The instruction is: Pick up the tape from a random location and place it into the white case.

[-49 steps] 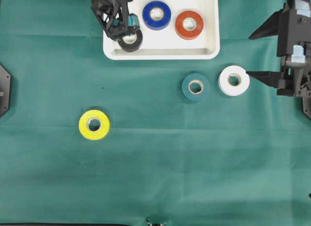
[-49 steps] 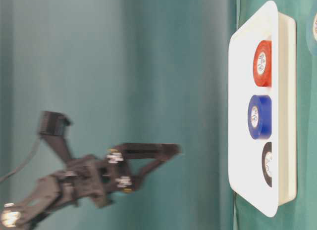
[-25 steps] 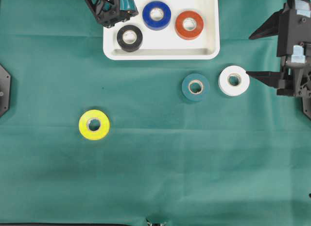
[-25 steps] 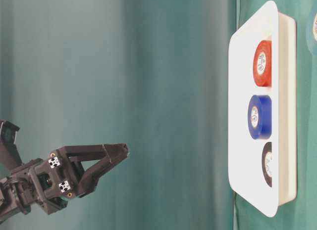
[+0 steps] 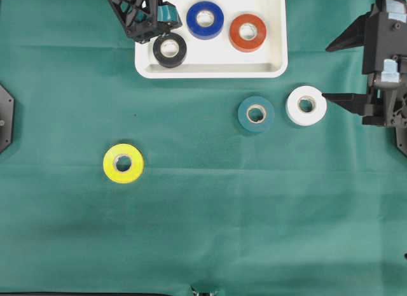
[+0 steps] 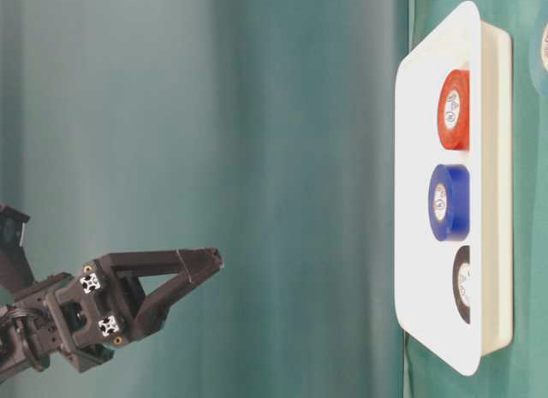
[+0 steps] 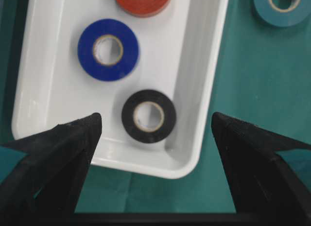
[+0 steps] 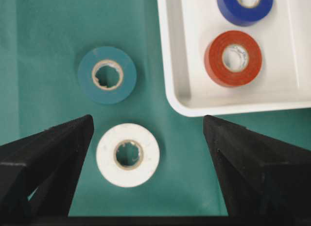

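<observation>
Right tool (image 5: 327, 72): jaws spread wide, holding nothing, parked at the right edge of the bench (image 5: 210, 232). In its wrist view the white tape roll (image 8: 128, 154) lies flat directly between the two open fingers, slightly ahead of them (in the overhead view one fingertip (image 5: 331, 97) sits just beside the roll's rim; contact cannot be told). A flat ring has no long axis, so any approach angle should serve; this arm is clearly the nearer one.

Left tool (image 7: 155, 121): jaws equally wide, empty, raised well above the near-left corner of the white case (image 5: 276, 60), looking down at the black roll (image 7: 148, 115) below it.

Teal tape roll (image 5: 255, 113): flat on the bench, just beside the white roll on the side away from the right tool, near the case's front rim.

Yellow tape roll (image 5: 123, 163): flat, alone, well apart on the left half of the bench; the left arm is nearer.

White case, contents: three rolls lying flat, namely black at the near-left corner, blue roll (image 5: 205, 19) in the middle, red roll (image 5: 247, 32) to the right. Free floor appears to remain for more.
</observation>
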You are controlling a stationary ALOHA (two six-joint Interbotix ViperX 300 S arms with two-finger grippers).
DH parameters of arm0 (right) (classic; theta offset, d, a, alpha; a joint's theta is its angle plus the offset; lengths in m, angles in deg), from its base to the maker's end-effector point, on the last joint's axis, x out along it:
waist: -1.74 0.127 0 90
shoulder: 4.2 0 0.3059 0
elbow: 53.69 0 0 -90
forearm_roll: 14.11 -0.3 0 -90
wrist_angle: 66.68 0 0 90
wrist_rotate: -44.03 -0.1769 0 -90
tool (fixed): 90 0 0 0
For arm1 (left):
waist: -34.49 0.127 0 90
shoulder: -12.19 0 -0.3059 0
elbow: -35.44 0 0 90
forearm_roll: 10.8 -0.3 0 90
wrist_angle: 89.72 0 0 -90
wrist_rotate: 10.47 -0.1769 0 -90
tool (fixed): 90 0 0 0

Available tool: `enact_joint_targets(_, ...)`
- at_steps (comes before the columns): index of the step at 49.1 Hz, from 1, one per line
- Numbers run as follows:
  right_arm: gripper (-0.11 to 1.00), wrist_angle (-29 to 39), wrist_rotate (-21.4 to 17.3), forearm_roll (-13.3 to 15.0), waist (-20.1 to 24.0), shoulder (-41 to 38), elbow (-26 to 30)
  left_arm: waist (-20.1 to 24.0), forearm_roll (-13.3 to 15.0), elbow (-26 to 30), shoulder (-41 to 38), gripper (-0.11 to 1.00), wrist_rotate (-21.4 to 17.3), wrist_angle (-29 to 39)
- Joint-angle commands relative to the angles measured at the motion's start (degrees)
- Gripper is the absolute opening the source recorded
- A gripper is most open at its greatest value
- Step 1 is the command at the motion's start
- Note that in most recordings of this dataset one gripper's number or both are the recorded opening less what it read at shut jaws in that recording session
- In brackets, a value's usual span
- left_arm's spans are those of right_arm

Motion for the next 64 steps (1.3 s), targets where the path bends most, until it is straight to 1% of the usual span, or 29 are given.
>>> enact_joint_targets(1,0.9,-0.3,-0.1,0.2,-0.1,0.2,0.7,-0.4,-0.1,0.9,2.2,0.98,0.1,0.7)
enact_joint_targets(8,0.9,-0.3,0.1,0.2,-0.1,0.2,0.6,-1.7,-0.1,-0.2,3.2,0.98,0.1,1.1)
enact_joint_targets(21,0.9,-0.3,0.2,0.2,-0.1,0.2,0.6,-6.5,-0.1,-1.8,4.6,0.98,0.4,0.8)
enact_joint_targets(35,0.9,-0.4,0.0,0.2,-0.1,0.2,0.7,-14.2,-0.1,-2.2,5.4,0.98,0.5,0.8)
enact_joint_targets(41,0.9,-0.4,0.0,0.2,-0.1,0.2,0.7,-16.8,-0.1,-2.1,5.4,0.98,0.5,0.6)
enact_joint_targets(52,0.9,-0.4,-0.1,0.3,-0.1,0.2,0.6,-17.2,0.0,-2.2,5.4,0.98,2.0,0.6)
enact_joint_targets(64,0.9,-0.3,-0.4,0.2,-0.1,0.2,0.6,-17.2,-0.1,-2.3,5.5,0.98,2.0,0.7)
